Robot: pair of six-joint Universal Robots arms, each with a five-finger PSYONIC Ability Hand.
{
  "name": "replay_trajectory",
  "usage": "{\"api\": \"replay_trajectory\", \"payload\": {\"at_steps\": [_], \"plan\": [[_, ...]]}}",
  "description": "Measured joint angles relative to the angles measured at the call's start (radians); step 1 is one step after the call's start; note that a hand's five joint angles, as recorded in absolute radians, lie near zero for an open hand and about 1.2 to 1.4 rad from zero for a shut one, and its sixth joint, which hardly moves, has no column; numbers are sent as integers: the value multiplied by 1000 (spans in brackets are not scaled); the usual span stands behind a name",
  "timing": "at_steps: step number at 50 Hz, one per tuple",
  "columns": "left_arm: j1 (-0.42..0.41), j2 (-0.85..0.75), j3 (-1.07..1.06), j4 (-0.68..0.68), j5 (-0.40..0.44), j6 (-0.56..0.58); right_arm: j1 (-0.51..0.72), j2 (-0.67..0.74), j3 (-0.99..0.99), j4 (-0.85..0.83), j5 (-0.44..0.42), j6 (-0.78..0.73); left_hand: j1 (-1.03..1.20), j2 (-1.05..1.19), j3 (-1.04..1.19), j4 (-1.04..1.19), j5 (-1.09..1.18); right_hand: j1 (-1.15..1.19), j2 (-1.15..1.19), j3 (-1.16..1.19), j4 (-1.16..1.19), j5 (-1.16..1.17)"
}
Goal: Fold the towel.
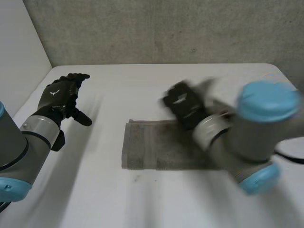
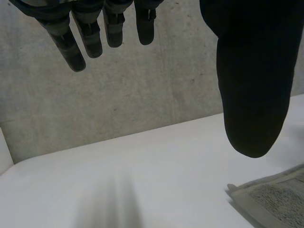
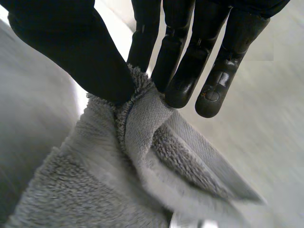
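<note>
One towel point(image 1: 152, 152) | lies flat, mid-worktop point(image 1: 95, 204) | my right hand point(image 1: 183, 105) pinches its right end, thumb against fingers | left hand point(image 1: 61, 95) relaxed, empty, well aside | I judge the fold begun, not laid over.

One towel point(image 1: 152, 153) — two robot hands: left robot hand point(image 1: 60, 95), right robot hand point(image 1: 183, 106) — one table point(image 1: 137, 88).

A white table point(image 1: 95, 190) carries a grey towel point(image 1: 147, 152), seemingly folded, lying near its middle.
</note>
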Motion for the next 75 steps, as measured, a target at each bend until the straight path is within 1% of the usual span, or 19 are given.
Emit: {"api": "replay_trajectory", "payload": {"at_steps": [6, 11, 12, 13, 15, 20, 21, 26, 31, 40, 42, 44, 45, 47, 50, 54, 58, 68, 75], "plan": [[2, 4, -1, 0, 0, 0, 215, 147, -60, -8, -58, 0, 0, 0, 0, 0, 0, 0, 0, 0, 0, 1], [2, 3, -2, 0, 1, 3, 298, 231, -89, -8, -60, -2, 0, 0, 0, 0, 0, -54, -58, -60, -62, -53], [1, 3, -2, 0, 1, 3, 307, 242, -92, -8, -55, -2, 0, 0, 0, 0, 0, -128, -151, -153, -156, -137], [-1, 1, -3, 0, 2, 5, 321, 259, -97, -5, -43, 0, 0, 0, 0, 0, 0, -516, -595, -574, -579, -538], [-4, -2, -3, 0, 2, 6, 324, 259, -96, -2, -28, 5, 0, 0, 0, 0, 0, -637, -752, -751, -757, -710], [-31, -23, 9, 6, 4, 14, 274, 172, -63, 4, 78, 74, 0, 0, 0, 0, 0, -637, -752, -751, -757, -710], [-44, -33, 17, 8, 3, 15, 252, 146, -48, 5, 96, 98, 0, 0, 0, 0, 0, -748, -939, -974, -961, -910], [-126, -102, 74, 7, -2, 16, 111, 4, 64, 8, 129, 238, 0, 2, 1, 0, 0, -748, -939, -974, -961, -911], [-221, -206, 142, 1, -21, 32, -57, -99, 222, 7, 76, 332, 0, 2, 2, 2, 0, -748, -939, -974, -961, -913], [-310, -345, 195, 7, -129, 173, -247, -128, 415, -10, -2, 326, 0, 0, 0, 0, 0, -728, -913, -946, -941, -892], [-331, -375, 194, 9, -154, 216, -284, -113, 452, -34, -4, 290, 0, 0, 0, 0, 0, -424, -582, -613, -621, -592], [-347, -389, 189, 9, -166, 235, -304, -101, 468, -66, 2, 246, 0, 0, 0, 0, 0, -334, -496, -511, -519, -497], [-351, -391, 186, 9, -168, 238, -308, -98, 471, -75, 5, 232, 0, 0, 0, 0, 0, -117, -121, -162, -169, -172], [-362, -391, 173, 7, -172, 244, -315, -93, 471, -105, 13, 184, 0, 0, 0, 0, 0, -65, -4, -13, -16, -33], [-369, -379, 156, 5, -173, 243, -310, -92, 455, -137, 27, 123, 0, 0, 0, 0, 0, -65, -4, -5, -4, -24], [-364, -306, 132, 3, -172, 229, -242, -98, 384, -159, 50, 62, 0, -1, -1, -1, 0, -49, -4, -5, -4, -10], [-317, -175, 115, 1, -171, 189, -107, -86, 282, -161, 76, 39, -4, -2, -3, -2, 0, -45, -4, -5, -4, -1], [-87, 105, 58, -26, -159, 106, 241, 54, 89, -158, 64, 30, -4, -2, -4, -3, 0, -45, -4, -4, -3, 7], [-38, 142, 19, -65, -145, 97, 322, 148, 79, -143, 36, 30, -4, -3, -4, -3, 0, -40, -79, -90, -92, -42]]}}
